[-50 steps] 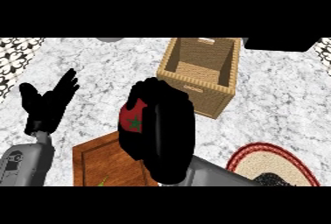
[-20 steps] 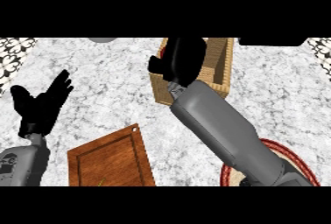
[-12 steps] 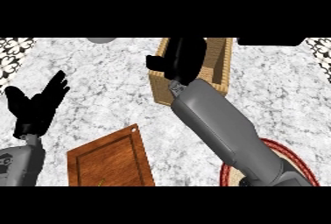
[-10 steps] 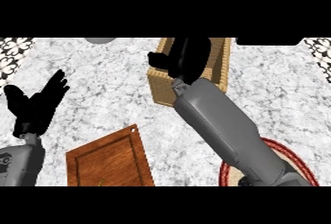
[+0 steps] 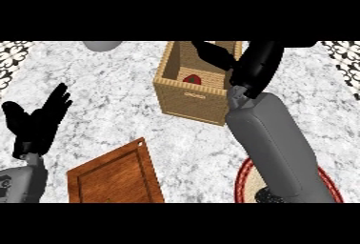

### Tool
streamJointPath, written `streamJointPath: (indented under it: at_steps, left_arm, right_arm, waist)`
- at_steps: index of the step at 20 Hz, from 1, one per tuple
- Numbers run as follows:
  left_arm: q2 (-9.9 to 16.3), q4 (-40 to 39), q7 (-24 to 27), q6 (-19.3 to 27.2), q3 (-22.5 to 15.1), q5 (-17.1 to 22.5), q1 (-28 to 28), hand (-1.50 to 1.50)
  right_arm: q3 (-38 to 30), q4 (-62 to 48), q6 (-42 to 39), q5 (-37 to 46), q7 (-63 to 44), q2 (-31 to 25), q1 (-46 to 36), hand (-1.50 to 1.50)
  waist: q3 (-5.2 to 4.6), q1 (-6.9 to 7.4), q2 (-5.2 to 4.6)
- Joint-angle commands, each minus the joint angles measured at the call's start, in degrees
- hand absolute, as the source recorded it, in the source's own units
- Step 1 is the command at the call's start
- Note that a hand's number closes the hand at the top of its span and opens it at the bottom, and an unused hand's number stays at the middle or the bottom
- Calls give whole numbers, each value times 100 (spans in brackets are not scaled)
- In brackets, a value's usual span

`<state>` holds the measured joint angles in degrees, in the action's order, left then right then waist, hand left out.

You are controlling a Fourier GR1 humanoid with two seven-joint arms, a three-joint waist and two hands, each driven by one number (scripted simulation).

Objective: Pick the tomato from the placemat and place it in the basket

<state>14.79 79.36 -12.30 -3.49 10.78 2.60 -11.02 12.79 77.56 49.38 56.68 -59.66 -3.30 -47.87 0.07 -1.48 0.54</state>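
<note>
Marble counter (image 5: 126, 90): tomato (image 5: 191, 79) is seen down inside the wicker basket (image 5: 193, 100), just left of the spread-open, empty right hand (image 5: 246, 62).

One head view looks steeply down onto the counter (image 5: 126, 95).

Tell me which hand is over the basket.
The right hand: it hangs over the basket, fingers open, and the tomato lies inside. The left hand rests open at the left, away from it.
</note>
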Motion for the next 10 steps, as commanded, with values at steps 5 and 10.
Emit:
streamJointPath:
  at_steps: [5,10]
  left_arm:
    - [22,89,-161,44,62,31,-23,0]
    - [23,71,25,-19,97,57,100,0]
  right_arm:
    - [17,2862,-1144,-1352,-35,-1181,2075,-150]
    - [-178,4449,-1402,-2542,320,-2228,3638,-150]
  waist:
    - [-2,-27,-6]
    - [1,-65,-9]
